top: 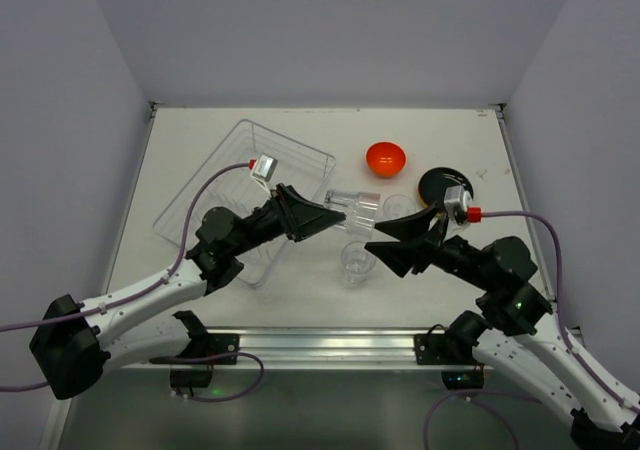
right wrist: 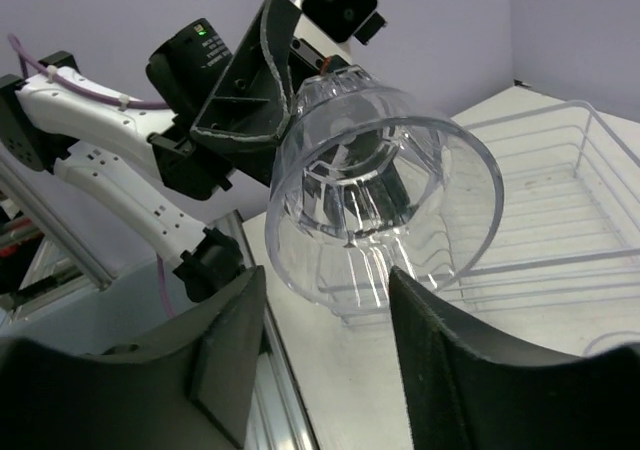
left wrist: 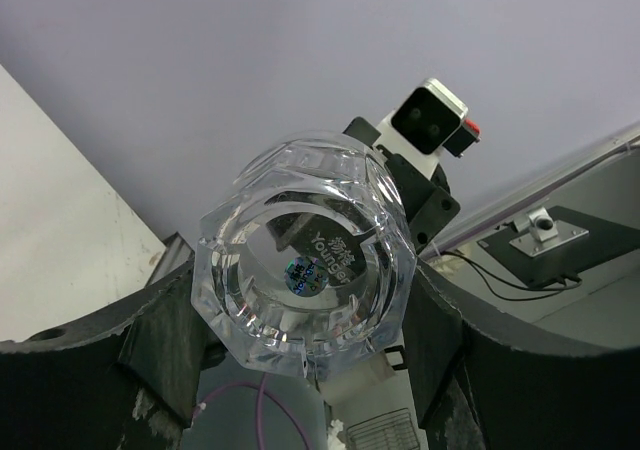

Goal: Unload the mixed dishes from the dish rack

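My left gripper [top: 335, 217] is shut on a clear drinking glass [top: 357, 206] and holds it on its side above the table, just right of the dish rack [top: 240, 185]. In the left wrist view the glass [left wrist: 305, 270] shows its base between my fingers [left wrist: 160, 320]. My right gripper [top: 375, 250] is open, facing the glass's mouth [right wrist: 380, 190], with its fingers [right wrist: 230, 340] just short of the rim and not touching it. A second glass [top: 355, 260] stands on the table below both grippers. A third glass [top: 400, 207] stands behind.
An orange-red bowl [top: 385, 158] and a black plate [top: 445, 185] sit on the table at the back right. The wire rack also shows in the right wrist view [right wrist: 560, 200]. The two arms nearly meet at the table's middle.
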